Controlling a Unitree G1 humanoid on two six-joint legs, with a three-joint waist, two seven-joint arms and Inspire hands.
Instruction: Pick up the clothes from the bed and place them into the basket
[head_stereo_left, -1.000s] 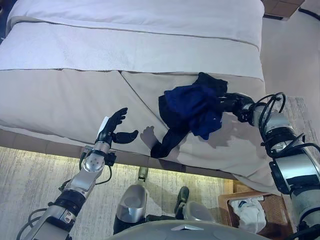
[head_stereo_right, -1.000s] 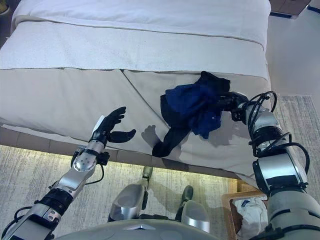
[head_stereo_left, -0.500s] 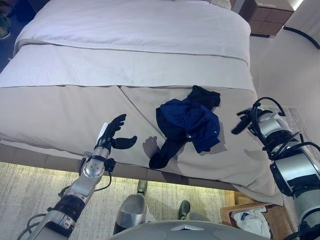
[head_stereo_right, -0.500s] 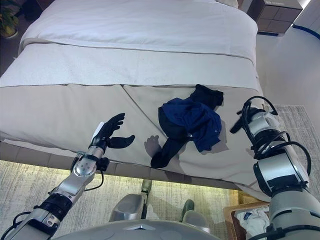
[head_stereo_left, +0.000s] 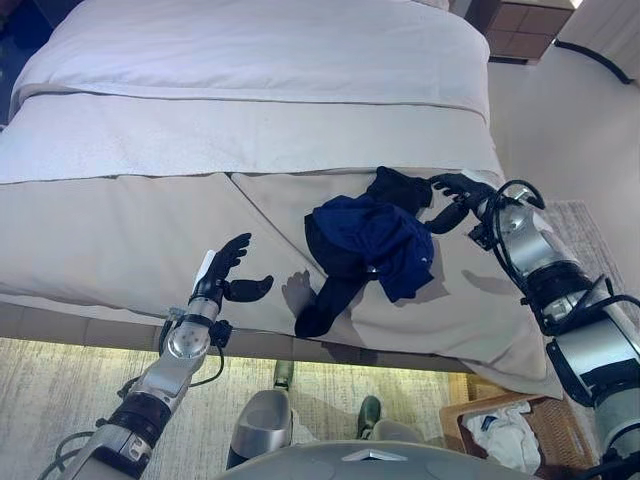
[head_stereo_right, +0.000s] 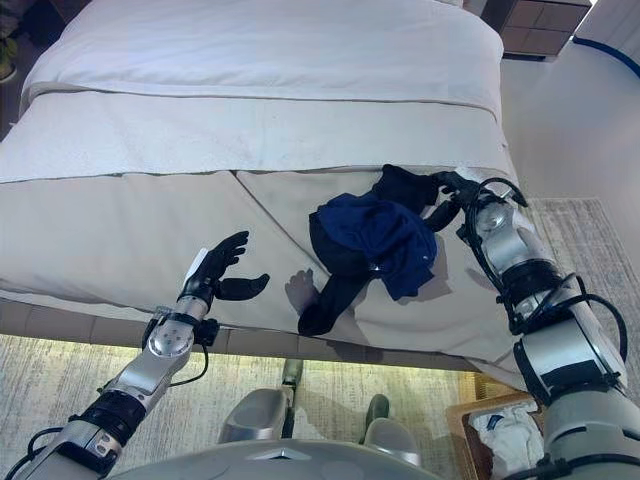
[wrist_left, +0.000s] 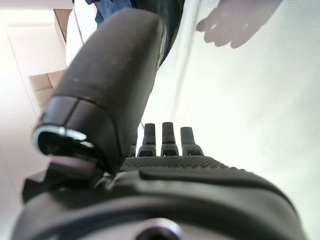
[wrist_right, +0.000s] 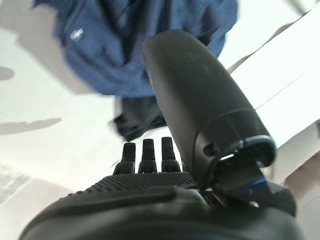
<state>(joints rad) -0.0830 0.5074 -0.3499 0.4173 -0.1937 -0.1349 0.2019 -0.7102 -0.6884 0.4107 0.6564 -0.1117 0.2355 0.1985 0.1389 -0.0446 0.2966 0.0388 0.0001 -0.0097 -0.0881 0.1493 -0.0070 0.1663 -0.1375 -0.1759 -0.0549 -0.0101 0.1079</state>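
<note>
Reaching for the clothes (head_stereo_left: 372, 232) is the step in hand: the right hand (head_stereo_left: 452, 190) is hovering at the far right edge of the dark blue and black heap, fingers spread and relaxed, holding nothing. The heap is lying on the bed (head_stereo_left: 150, 210) near its foot, one dark sleeve or leg trailing toward the mattress edge. The left hand (head_stereo_left: 226, 274) is idling, also spread and empty, over the bare bedcover well apart from the garments. The basket (head_stereo_left: 560, 440) is sitting on the floor at the robot's lower right, a white cloth (head_stereo_left: 500, 432) already lying in it. The next move, as I judge it, is calling for the right hand to come down into the folds and curl its fingers round a good bunch of fabric before lifting, since the trailing part may drag
</note>
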